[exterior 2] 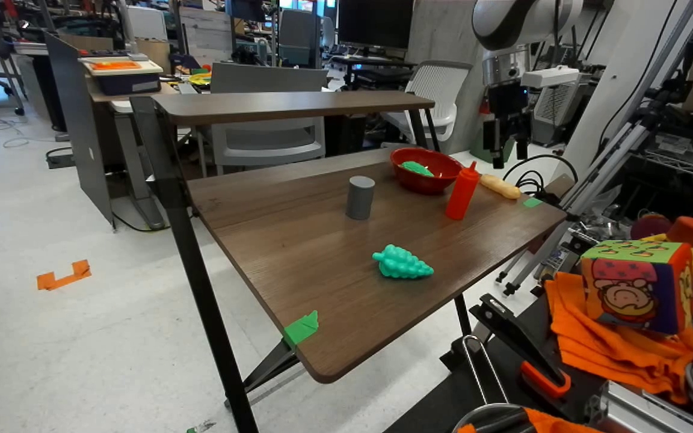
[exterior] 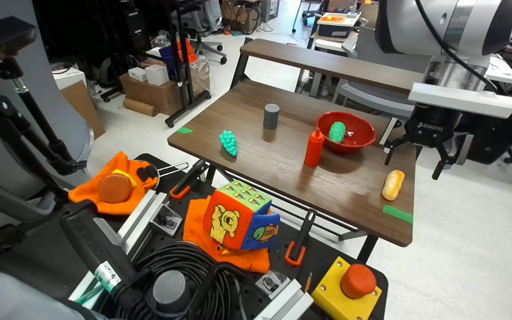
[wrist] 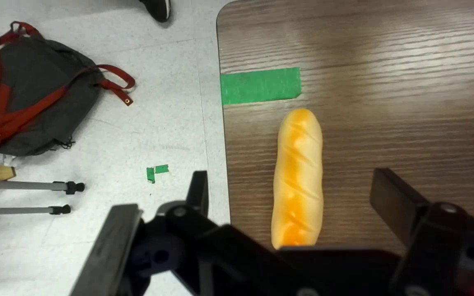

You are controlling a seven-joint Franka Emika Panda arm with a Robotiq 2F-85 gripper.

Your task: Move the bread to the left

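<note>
"Hanging up there, has that gripper point(exterior: 413, 164) got hold of anything?"

"Nothing; its fingers point(wrist: 395, 205) stand wide apart."

"And the bread point(exterior: 393, 185)?"

"Lying on the table point(exterior: 274, 151) near its edge, just beside some green tape point(exterior: 398, 214)."

Brn wood-grain bench point(exterior: 278, 153) w/ matching raised shelf point(exterior: 327, 62), pale speckled flr point(exterior 2: 112, 337), grey solid-back chair point(exterior 2: 268, 143), wht textured-back chair point(exterior 2: 443, 81)
</note>
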